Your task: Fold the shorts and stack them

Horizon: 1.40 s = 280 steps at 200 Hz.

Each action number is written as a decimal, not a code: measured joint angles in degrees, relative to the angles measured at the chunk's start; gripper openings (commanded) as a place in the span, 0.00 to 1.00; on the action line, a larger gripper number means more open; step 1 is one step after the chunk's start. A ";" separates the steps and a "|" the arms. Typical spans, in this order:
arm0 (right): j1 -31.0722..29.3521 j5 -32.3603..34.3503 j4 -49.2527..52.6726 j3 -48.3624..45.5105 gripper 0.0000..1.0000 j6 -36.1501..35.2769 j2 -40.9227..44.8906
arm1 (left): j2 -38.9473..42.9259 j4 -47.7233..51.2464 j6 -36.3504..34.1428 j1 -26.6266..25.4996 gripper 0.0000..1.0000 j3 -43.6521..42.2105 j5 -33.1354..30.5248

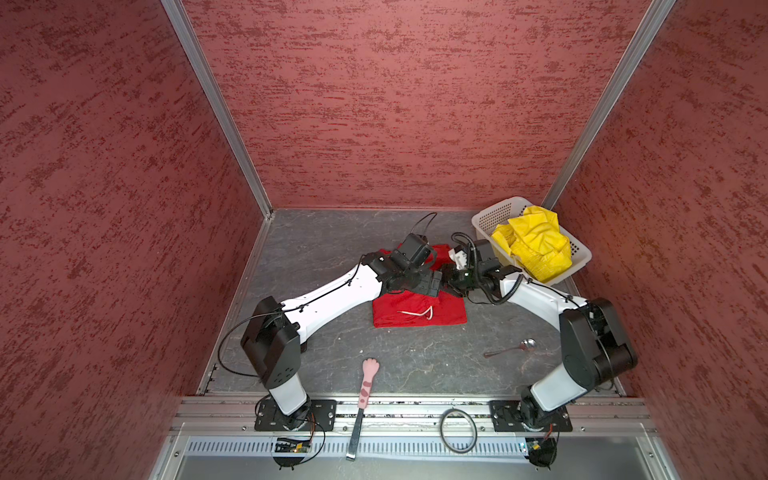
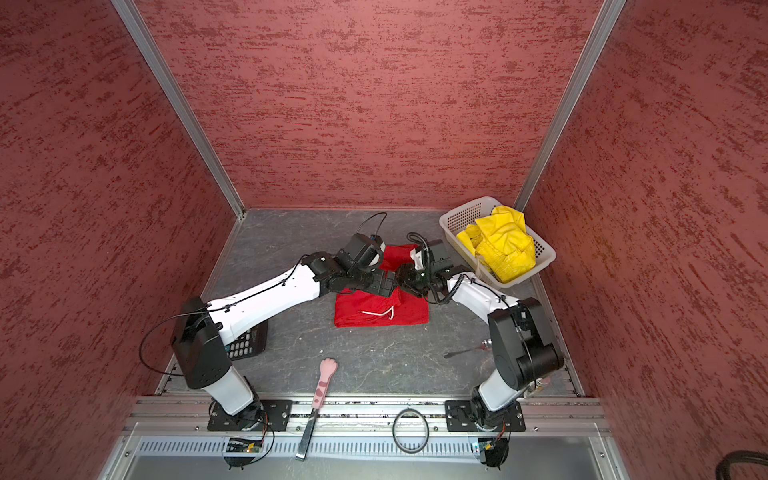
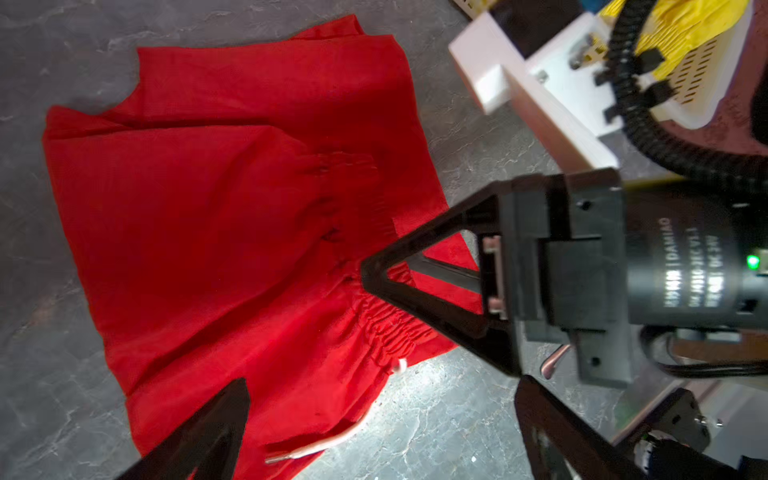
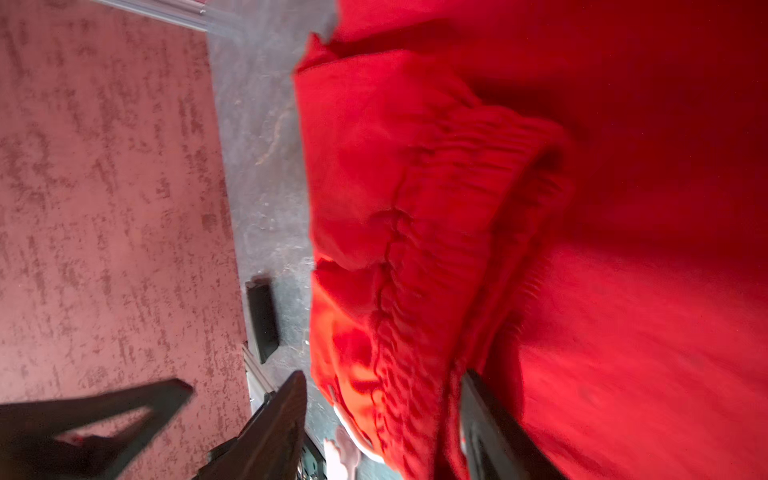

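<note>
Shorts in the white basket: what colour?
The shorts are bright yellow, crumpled in the basket. Clearest in a top view.

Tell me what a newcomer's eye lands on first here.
The bright red fabric shorts lie folded at the middle of the grey table. Crumpled bright yellow shorts sit heaped in the white perforated plastic basket in the far right corner. The white-and-black left arm and right arm meet over the red pair.
</note>
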<state>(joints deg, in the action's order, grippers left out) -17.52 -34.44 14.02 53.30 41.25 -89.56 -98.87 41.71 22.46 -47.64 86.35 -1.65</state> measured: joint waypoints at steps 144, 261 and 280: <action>11.26 -6.71 -18.08 -18.47 0.00 0.90 0.42 | -43.32 36.20 -2.32 -6.95 0.98 46.97 -12.39; 11.26 -11.82 -31.80 -23.78 0.00 5.27 -7.41 | -47.52 40.17 1.88 -6.32 0.01 48.28 -14.51; 11.26 -11.63 -30.97 -23.80 0.00 4.50 -7.39 | -47.50 39.91 2.60 -5.68 0.00 48.28 -13.73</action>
<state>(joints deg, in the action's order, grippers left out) -6.26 -46.06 -16.95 29.50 45.76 -96.95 -146.36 81.62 25.06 -53.32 134.63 -15.38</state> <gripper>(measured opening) 0.043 0.072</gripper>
